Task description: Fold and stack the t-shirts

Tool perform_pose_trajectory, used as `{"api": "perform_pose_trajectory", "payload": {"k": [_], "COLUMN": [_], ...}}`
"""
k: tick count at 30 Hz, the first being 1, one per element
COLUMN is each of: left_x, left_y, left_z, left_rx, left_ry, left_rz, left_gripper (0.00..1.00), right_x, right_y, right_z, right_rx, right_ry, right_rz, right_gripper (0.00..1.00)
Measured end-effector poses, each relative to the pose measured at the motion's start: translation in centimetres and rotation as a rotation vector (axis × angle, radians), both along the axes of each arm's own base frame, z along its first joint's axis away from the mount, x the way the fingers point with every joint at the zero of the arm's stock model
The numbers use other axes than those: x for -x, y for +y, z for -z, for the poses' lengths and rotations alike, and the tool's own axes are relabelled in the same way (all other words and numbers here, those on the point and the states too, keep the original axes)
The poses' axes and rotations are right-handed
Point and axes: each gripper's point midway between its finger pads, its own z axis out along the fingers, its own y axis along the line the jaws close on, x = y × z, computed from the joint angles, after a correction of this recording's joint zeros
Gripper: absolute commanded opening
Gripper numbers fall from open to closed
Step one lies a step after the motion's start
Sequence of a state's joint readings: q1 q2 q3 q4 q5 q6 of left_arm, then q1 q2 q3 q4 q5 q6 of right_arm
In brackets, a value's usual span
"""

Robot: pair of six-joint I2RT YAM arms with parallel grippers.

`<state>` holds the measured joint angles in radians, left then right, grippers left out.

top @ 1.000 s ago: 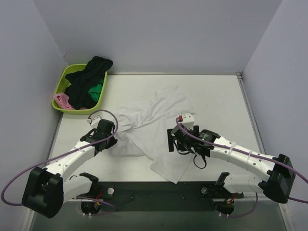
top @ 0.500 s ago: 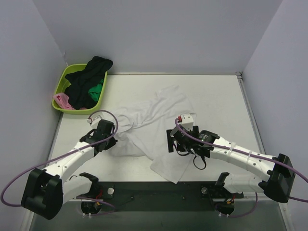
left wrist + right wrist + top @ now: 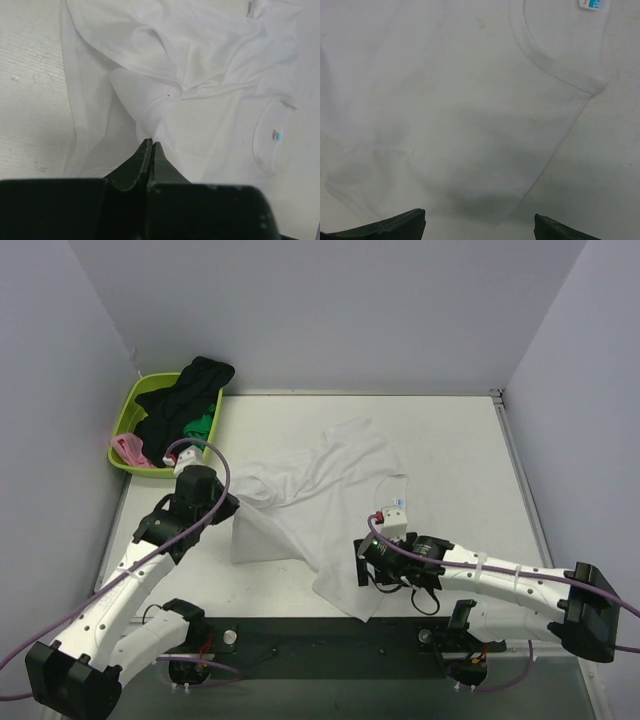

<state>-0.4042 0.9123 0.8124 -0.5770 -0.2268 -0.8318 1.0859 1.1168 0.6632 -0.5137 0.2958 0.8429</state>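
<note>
white t-shirt [image 3: 320,495] lies crumpled right of the basket [image 3: 122,425], long axis slanting away from it. left gripper [image 3: 151,145] is closed, pinching the basket-side edge. right gripper [image 3: 480,226], wide open and empty, hangs over the end farthest from the basket.

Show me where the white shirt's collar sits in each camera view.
Top camera: collar of the white shirt right of centre, beyond the right arm's wrist.
Left wrist: collar at the right edge, mid-height.
Right wrist: collar band curving across the upper right.
Shared landmark: blue label inside the collar, clear in both wrist views.
</note>
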Motion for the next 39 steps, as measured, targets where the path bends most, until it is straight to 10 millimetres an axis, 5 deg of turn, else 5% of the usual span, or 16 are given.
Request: {"api": "perform_pose_trajectory", "payload": {"k": [12,20,24,30,34,39], "left_x": [1.2,1.9,2.3,3.2,4.2,6.1], "left_y": [0.2,0.4,0.5,0.8,0.8,0.9], "left_z": [1.4,2.1,2.4,2.3,2.8,5.8], "left_rx": [-0.015,-0.013,-0.015,-0.002,0.029,0.047], "left_ry": [0.054,0.066,0.069,0.056,0.052,0.118], "left_rz": [0.013,0.019,0.019,0.017,0.02,0.026], "left_gripper": [0.0,0.0,0.0,0.0,0.0,0.0], "right_x": [5.9,6.8,6.6,6.5,6.5,6.3], "right_y": [1.7,2.7,2.8,3.2,3.2,2.2], "right_z": [2.7,4.9,5.2,5.3,5.2,4.8], "right_rx": [-0.039,-0.008,0.0,-0.016,-0.025,-0.002], "right_ry": [0.087,0.112,0.104,0.099,0.099,0.087], "right_rz": [-0.044,-0.028,-0.02,-0.006,0.011,0.023], "right_gripper": [0.84,0.76,0.58,0.0,0.0,0.0]}}
